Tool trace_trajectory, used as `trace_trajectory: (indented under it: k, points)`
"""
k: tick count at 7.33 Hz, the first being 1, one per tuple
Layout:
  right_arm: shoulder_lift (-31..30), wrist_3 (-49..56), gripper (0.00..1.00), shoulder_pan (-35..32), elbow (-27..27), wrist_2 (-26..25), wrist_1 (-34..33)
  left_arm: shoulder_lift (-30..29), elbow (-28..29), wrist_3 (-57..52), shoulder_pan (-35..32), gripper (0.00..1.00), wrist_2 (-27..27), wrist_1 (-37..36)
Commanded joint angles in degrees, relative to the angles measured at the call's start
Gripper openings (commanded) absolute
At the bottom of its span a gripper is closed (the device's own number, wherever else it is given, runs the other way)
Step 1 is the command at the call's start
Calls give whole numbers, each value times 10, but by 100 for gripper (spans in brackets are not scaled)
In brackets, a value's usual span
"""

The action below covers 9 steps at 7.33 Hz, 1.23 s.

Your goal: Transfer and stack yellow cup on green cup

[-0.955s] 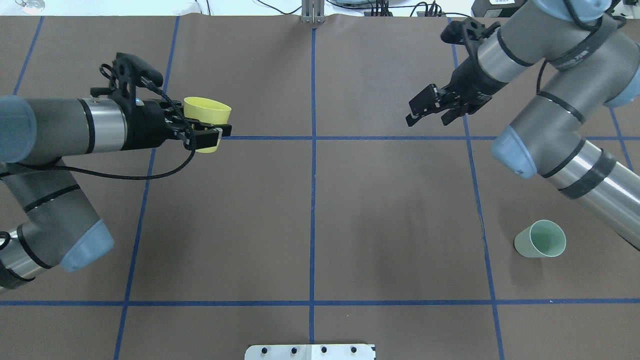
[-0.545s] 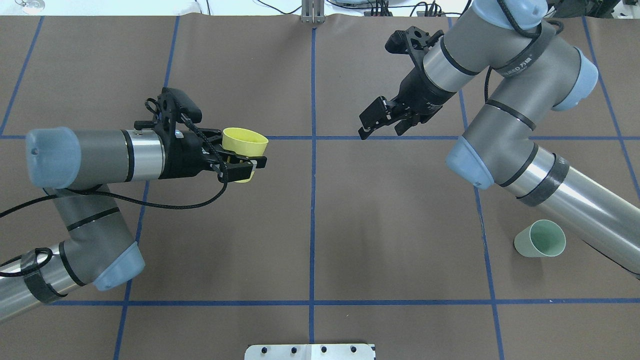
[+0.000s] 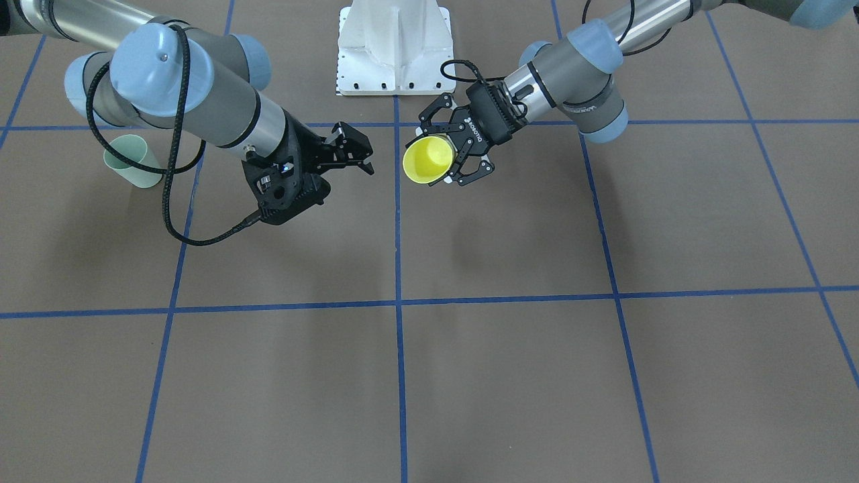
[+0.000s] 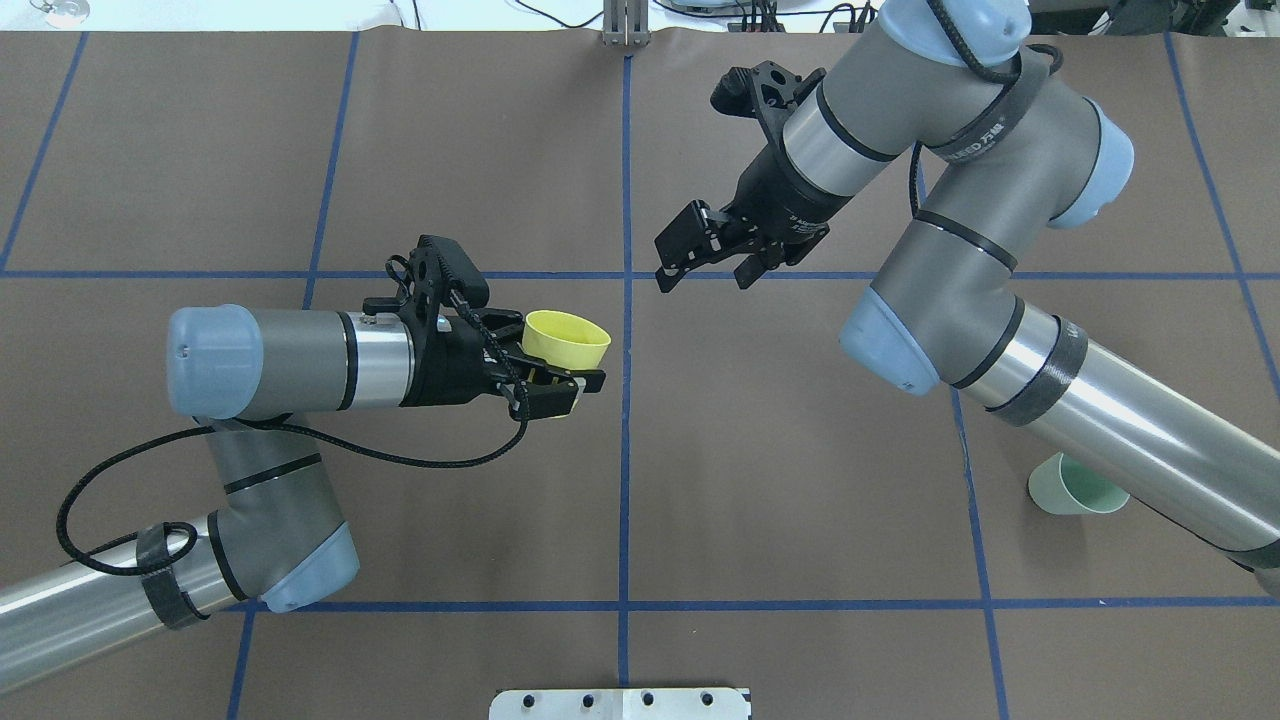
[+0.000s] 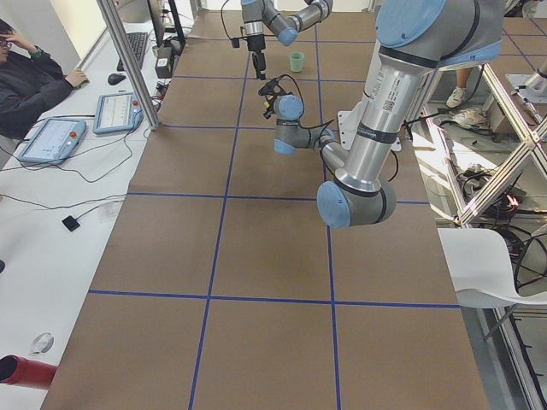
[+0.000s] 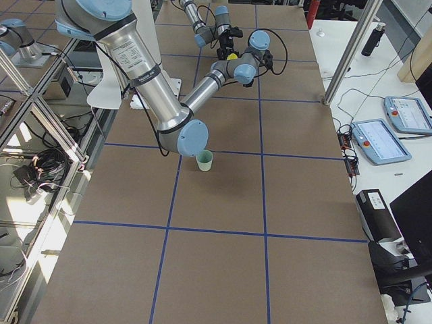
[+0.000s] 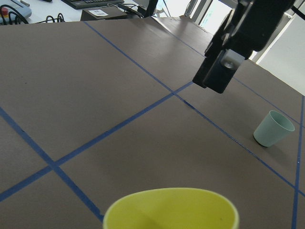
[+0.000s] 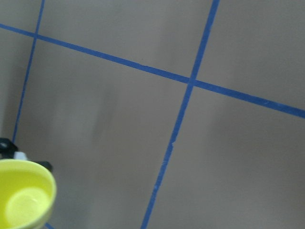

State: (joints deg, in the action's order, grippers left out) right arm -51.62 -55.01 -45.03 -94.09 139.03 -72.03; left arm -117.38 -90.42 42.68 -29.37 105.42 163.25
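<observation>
The green cup (image 5: 297,61) stands upright near the far, right arm (image 5: 284,32).

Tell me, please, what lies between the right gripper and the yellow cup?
Nothing solid: between right gripper and yellow cup, the overhead view shows only bare table cover and a blue tape line.

On brown table (image 3: 510,376), green cup (image 3: 134,163).
</observation>
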Motion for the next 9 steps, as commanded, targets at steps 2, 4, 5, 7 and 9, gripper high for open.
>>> trace_trajectory:
  k: [2,4,5,7,9]
  points:
    - [6,-37,99,27,5,-17,0,-33,23,0,10,0,0,8]
    - [6,-52,98,31,7,-16,0,-43,25,0,15,0,0,8]
    - [6,-56,98,32,7,-15,0,-43,26,0,16,0,0,9]
    - [6,-61,95,40,8,-15,0,-43,26,0,16,0,0,14]
    - [4,-62,90,48,8,-12,0,-43,26,-1,15,0,0,18]
